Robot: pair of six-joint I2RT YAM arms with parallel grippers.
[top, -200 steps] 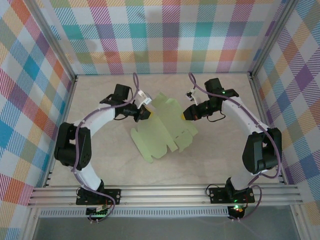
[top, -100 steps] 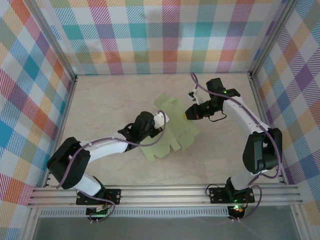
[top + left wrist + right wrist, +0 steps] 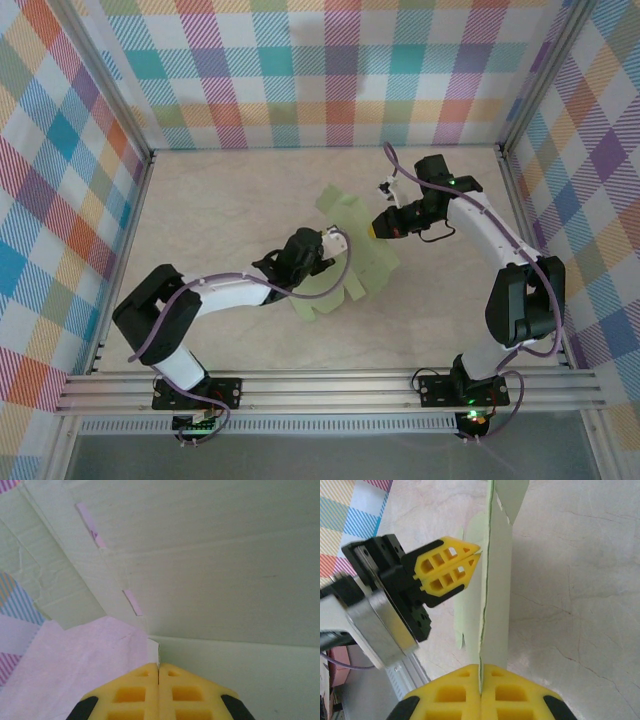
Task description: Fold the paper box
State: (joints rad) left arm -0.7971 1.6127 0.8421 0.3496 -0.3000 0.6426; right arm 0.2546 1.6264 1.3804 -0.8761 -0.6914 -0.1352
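The right fingers are pressed together on the thin edge of the paper box, which runs straight down into the seam between them, so they are pinching that edge. The left fingers are also pressed together. A small pale corner sits right at their seam, so I take them as pinching it at their tips.

In the right wrist view the pinched panel stands on edge, away from the counter. The left fingers point at its face from the side, their tips touching it or just beside it. The panel therefore lies between the two sets of fingers, with the right on its edge and the left pinching a small corner of the card.

From above, the paper box lies unfolded near the middle of the counter. Its long axis seems to run roughly far to near, on a slight diagonal. The right arm holds the far right part and the left arm comes in from the near left.

Both arms are at the sheet. The next fold probably depends on the left tips moving the corner they pinch while the right pinch keeps the edge steady. Too much push could crumple the thin card instead of bending it along its crease
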